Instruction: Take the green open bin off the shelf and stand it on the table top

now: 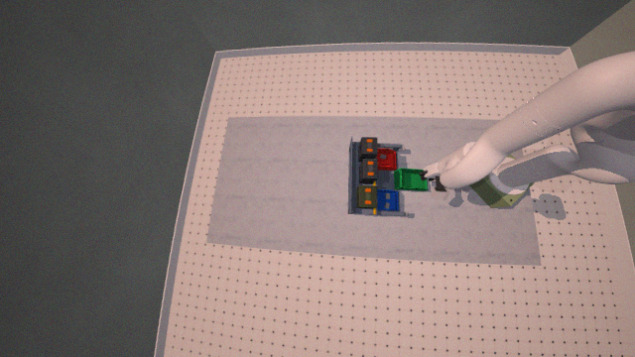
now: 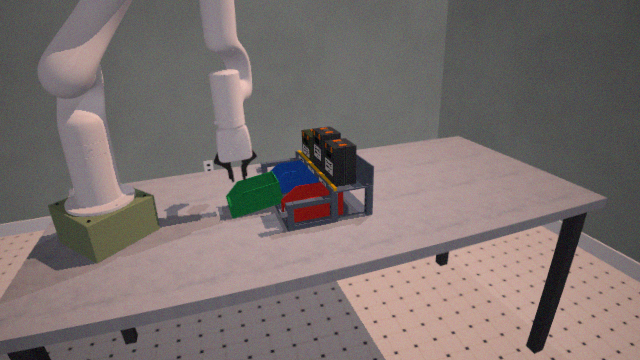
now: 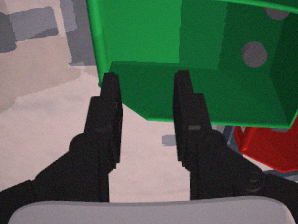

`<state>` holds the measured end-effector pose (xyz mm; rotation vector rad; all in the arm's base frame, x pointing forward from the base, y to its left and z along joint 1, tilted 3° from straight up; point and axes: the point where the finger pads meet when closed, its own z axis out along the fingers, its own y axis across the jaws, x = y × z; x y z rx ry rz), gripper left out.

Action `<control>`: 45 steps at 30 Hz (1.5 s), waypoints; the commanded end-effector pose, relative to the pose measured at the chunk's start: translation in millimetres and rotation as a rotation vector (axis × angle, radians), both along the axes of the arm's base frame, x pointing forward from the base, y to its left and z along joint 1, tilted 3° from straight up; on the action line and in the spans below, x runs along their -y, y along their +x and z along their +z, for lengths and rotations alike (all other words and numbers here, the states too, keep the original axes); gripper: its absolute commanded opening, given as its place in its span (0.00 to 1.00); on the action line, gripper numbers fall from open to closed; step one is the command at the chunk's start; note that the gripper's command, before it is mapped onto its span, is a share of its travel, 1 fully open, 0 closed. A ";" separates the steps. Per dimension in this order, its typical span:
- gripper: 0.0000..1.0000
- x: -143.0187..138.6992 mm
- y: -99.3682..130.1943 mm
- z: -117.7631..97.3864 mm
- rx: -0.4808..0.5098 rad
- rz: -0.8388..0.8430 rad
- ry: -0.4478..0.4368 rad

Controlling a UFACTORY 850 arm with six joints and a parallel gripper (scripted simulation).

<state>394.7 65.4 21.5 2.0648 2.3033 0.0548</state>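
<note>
The green bin (image 1: 409,180) (image 2: 255,195) (image 3: 145,30) sticks far out of the shelf's (image 1: 353,178) (image 2: 366,171) front, between the red bin (image 1: 387,159) (image 2: 306,192) (image 3: 272,147) and the blue bin (image 1: 388,202) (image 2: 295,175). Its outer end looks slightly lower; its underside contact is hidden. Grey round parts (image 3: 254,54) lie inside it. The red and blue bins are in the shelf. My gripper (image 1: 430,178) (image 2: 239,179) (image 3: 147,91) points down at the green bin's outer end, fingers partly closed with a clear gap. No wall is visibly pinched between them.
Two black boxes (image 1: 368,147) (image 1: 369,171) and an olive one (image 1: 367,197) stand on the shelf's upper level, behind the bins. The arm's green base block (image 2: 105,230) stands on the table (image 2: 200,265), on the side the bin sticks out toward. The shelf's side rails flank the bins.
</note>
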 end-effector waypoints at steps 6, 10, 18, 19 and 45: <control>0.33 -3.8 30.4 12.0 -0.015 -0.001 -0.024; 0.33 -4.7 37.8 14.9 -0.019 -0.002 -0.030; 0.33 -4.7 37.8 14.9 -0.019 -0.002 -0.030; 0.33 -4.7 37.8 14.9 -0.019 -0.002 -0.030; 0.33 -15.4 124.6 49.1 -0.019 -0.002 -0.030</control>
